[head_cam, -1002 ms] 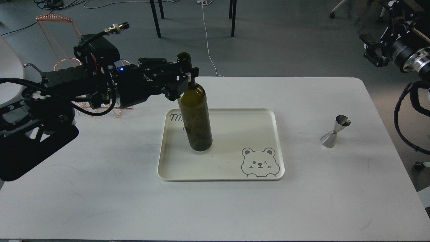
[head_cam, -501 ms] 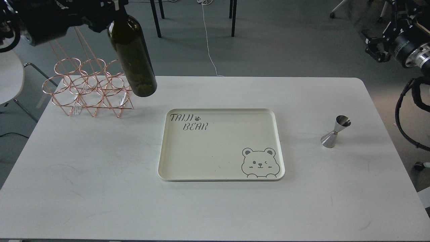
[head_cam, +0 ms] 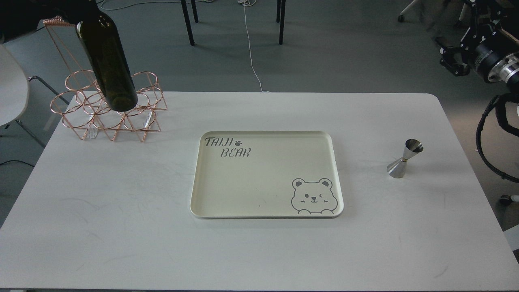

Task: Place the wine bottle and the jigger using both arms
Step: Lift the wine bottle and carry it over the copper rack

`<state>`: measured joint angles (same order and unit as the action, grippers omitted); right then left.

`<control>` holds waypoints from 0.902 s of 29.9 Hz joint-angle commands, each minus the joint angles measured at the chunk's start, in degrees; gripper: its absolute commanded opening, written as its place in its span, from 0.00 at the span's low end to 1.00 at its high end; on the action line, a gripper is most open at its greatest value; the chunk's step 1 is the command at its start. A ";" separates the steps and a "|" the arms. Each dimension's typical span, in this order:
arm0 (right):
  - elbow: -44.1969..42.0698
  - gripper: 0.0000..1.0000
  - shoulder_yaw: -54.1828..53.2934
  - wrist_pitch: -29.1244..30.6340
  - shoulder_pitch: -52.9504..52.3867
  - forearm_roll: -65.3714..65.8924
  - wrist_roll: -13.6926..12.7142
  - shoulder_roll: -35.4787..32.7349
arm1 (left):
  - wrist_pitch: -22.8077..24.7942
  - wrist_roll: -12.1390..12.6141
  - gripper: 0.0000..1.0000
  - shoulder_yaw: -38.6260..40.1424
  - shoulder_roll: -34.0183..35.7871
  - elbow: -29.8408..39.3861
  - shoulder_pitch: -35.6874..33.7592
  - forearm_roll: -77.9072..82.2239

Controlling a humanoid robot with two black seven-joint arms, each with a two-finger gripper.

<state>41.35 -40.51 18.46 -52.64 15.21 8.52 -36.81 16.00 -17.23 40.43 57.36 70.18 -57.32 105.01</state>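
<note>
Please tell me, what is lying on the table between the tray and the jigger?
Nothing: in the head view, only bare white table lies between the tray and the jigger.

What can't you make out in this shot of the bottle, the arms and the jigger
- Head view: wine bottle neck and the left gripper, cut off by the top edge.
- Bottle base against the copper rack: touching or above, unclear.
- Jigger contents: too small.
</note>
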 commanded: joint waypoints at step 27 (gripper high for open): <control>-0.04 0.98 -0.01 0.00 0.00 0.18 0.00 0.34 | -5.45 0.62 0.09 -3.78 -2.60 -3.73 -0.07 0.10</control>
<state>41.25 -40.51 18.44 -52.66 15.38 8.52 -36.46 10.99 -16.71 36.67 54.98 66.53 -57.40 105.05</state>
